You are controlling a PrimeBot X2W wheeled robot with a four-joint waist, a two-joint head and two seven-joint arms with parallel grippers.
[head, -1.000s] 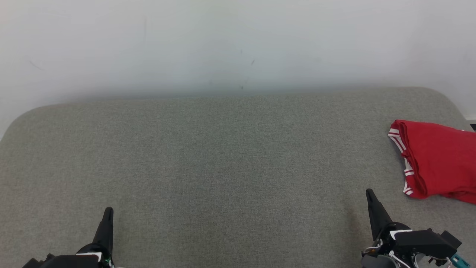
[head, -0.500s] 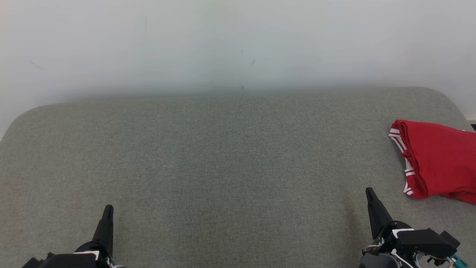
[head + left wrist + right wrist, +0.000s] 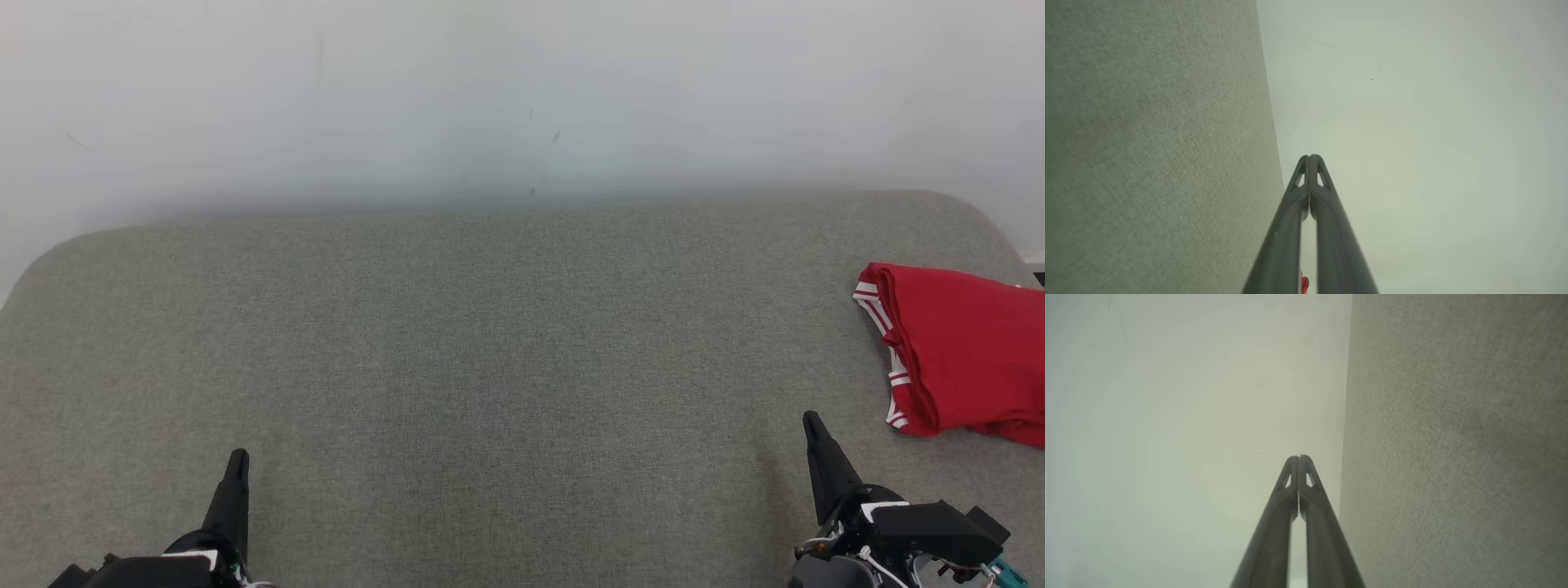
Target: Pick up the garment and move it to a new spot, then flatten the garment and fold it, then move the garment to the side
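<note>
Grey woven fabric covers a broad padded surface [image 3: 490, 343] with rounded far corners, and behind it stands a pale wall [image 3: 522, 98] with a few faint marks. From the head view, the red garment [image 3: 963, 359] lies folded at the far right edge of the surface, its white-striped trim turned toward the middle and its right part cut off by the picture's border. The left gripper [image 3: 237, 456] sits at the near left, fingers pressed together into one dark point, holding nothing and well apart from the garment. The right gripper [image 3: 811, 420] sits at the near right, fingers likewise together and empty, its tip near the garment's near left corner but not touching it. In the left wrist view, the two fingers meet at their tips with the surface on one side and the wall on the other; a small scrap of red shows between the fingers low down. In the right wrist view, the fingers are closed tip to tip, with nothing between them, wall on one side and grey fabric on the other.
</note>
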